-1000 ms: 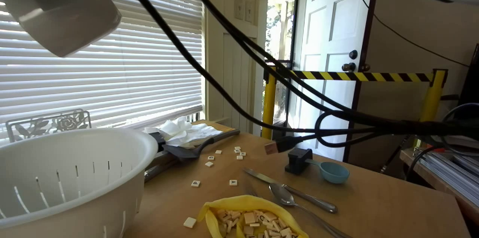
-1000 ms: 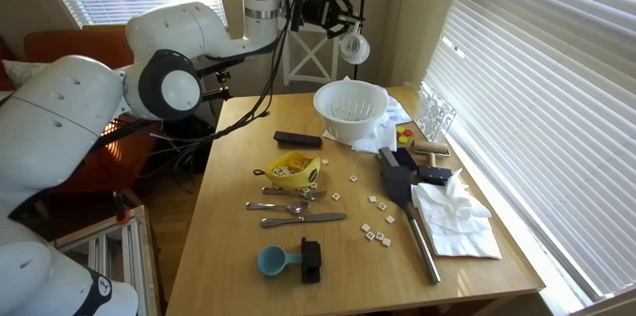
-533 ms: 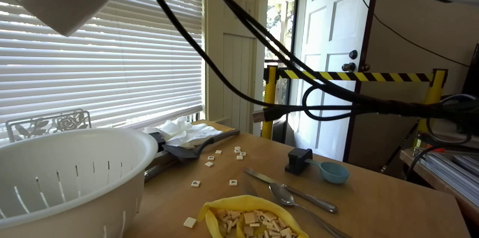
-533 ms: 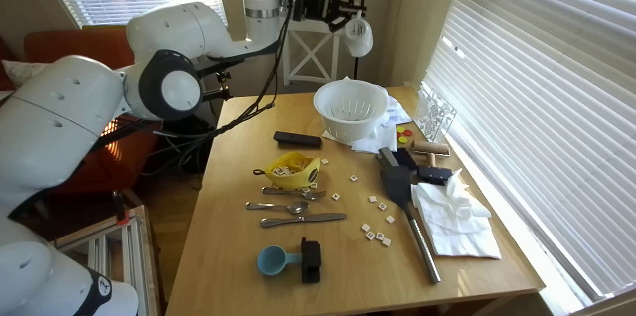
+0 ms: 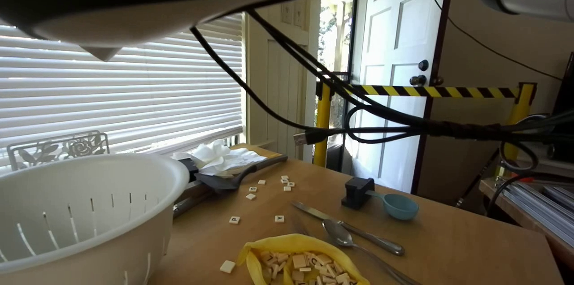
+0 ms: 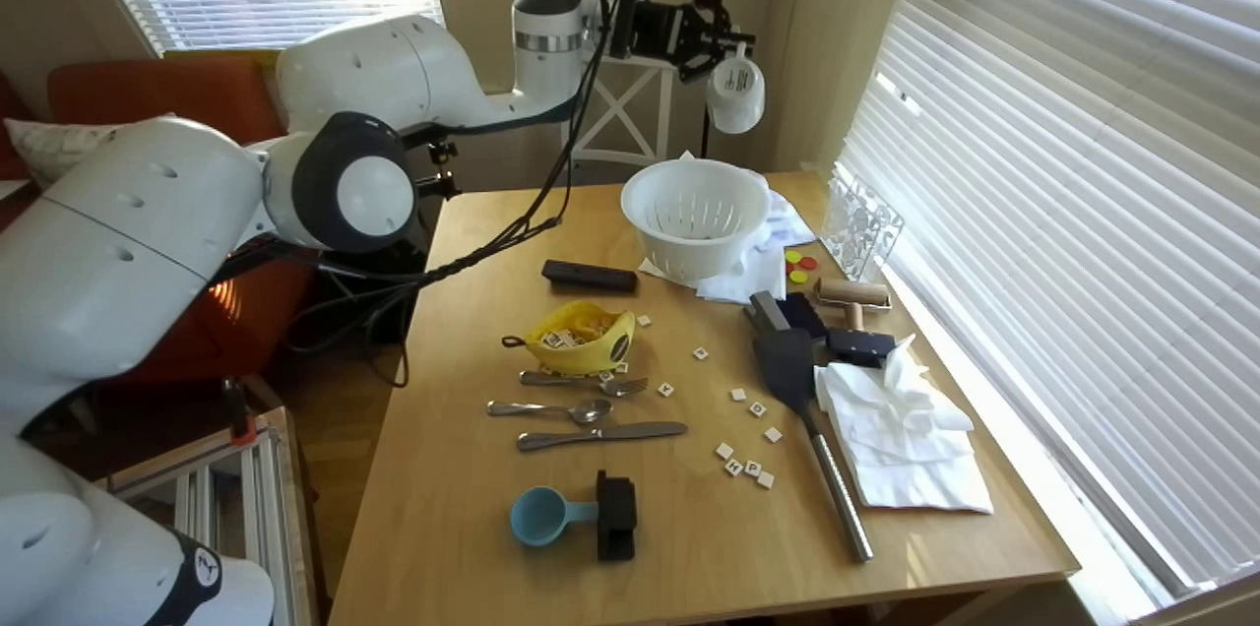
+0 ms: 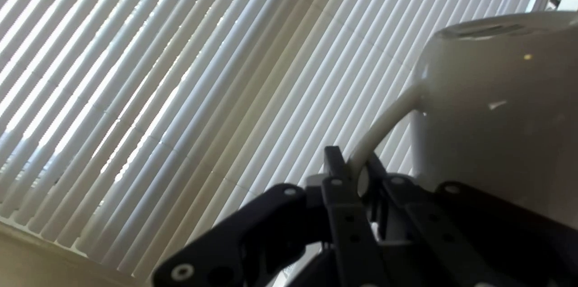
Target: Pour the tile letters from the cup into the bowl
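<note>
My gripper (image 6: 745, 42) is shut on the handle of the white cup (image 6: 735, 99). The wrist view shows the fingers (image 7: 354, 167) around the handle and the cup's side (image 7: 492, 120). The cup hangs above the white slotted bowl (image 6: 679, 254), toward its far right side, tipped with its printed base up and toward the camera. Its mouth and inside are hidden. In an exterior view only a corner of the cup (image 5: 104, 53) shows below the arm, over the bowl (image 5: 152, 213). Loose tile letters (image 6: 752, 469) lie on the table. What lies in the bowl is unclear.
A yellow pouch (image 6: 591, 352) holds more tiles. Cutlery (image 6: 602, 435), a blue scoop (image 6: 538, 516), a black block (image 6: 589, 276), a spatula (image 6: 787, 370) and napkins (image 6: 901, 444) lie around. A metal rack (image 6: 861, 227) stands by the blinds. Cables (image 6: 512, 232) hang from the arm.
The cup has turned further, then moved right and down in an exterior view. In an exterior view the arm has come down and now covers most of the cup. Table items look unchanged.
</note>
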{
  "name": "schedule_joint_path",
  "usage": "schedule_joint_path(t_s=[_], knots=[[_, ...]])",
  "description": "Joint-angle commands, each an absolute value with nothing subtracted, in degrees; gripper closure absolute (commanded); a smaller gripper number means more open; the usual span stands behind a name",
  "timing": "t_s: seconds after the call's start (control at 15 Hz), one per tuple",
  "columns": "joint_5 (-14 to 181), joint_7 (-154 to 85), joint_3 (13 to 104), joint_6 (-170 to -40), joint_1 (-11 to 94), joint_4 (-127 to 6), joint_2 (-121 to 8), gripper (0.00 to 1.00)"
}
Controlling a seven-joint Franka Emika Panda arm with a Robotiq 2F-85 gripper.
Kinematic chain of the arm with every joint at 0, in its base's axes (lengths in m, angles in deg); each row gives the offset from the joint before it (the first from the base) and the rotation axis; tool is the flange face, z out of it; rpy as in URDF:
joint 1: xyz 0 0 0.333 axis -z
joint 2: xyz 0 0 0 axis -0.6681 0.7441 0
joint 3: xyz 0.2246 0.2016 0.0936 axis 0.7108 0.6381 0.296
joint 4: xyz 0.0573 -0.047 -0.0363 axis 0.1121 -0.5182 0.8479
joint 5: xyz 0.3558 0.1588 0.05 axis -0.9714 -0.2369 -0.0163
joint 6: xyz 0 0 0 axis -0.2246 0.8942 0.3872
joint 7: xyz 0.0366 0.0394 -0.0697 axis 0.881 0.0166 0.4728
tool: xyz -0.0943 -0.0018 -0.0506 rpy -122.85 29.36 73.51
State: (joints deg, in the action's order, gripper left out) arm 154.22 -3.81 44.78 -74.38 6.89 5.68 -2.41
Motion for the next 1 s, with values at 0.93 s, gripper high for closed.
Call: schedule_joint_path(t_s=[0.93], knots=[[136.5, -34.1, 53.3, -49.4, 8.8, 5.6, -9.5, 0.97]])
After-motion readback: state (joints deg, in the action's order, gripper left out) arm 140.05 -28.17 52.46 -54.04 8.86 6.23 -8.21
